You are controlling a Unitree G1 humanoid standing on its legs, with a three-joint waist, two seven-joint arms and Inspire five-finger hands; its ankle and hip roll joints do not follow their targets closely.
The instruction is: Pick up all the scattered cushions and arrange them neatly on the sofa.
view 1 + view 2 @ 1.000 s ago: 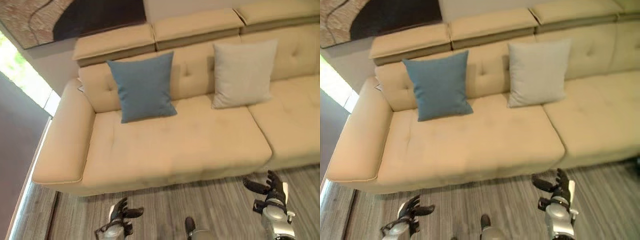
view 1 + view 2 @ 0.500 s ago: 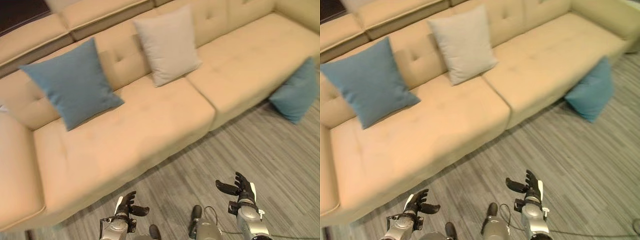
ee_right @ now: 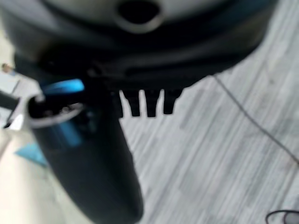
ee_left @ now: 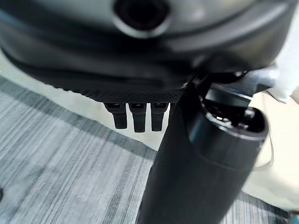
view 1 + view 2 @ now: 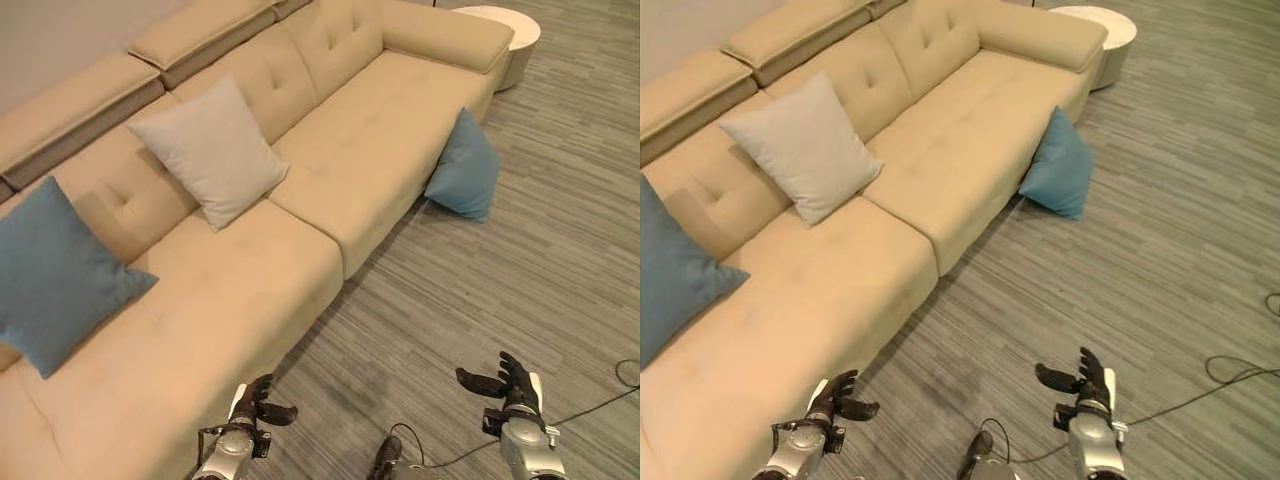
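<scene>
A teal cushion (image 5: 464, 168) leans on the floor against the front of the beige sofa (image 5: 390, 150), far ahead to the right. On the seat a pale grey cushion (image 5: 208, 148) stands against the backrest. A blue cushion (image 5: 50, 275) leans on the backrest at the left edge. My left hand (image 5: 251, 411) hovers low by the sofa front, fingers relaxed, holding nothing. Over the bare floor my right hand (image 5: 510, 384) hangs open and empty, well short of the teal cushion.
A round white side table (image 5: 503, 35) stands past the sofa's far arm. Grey striped wood floor (image 5: 520, 270) spreads wide to the right. The sofa seat between and beside the cushions is bare.
The camera has swung to the right: the sofa and cushions have slid left in view, and the teal cushion and side table now show farther in. Both hands stay open.
</scene>
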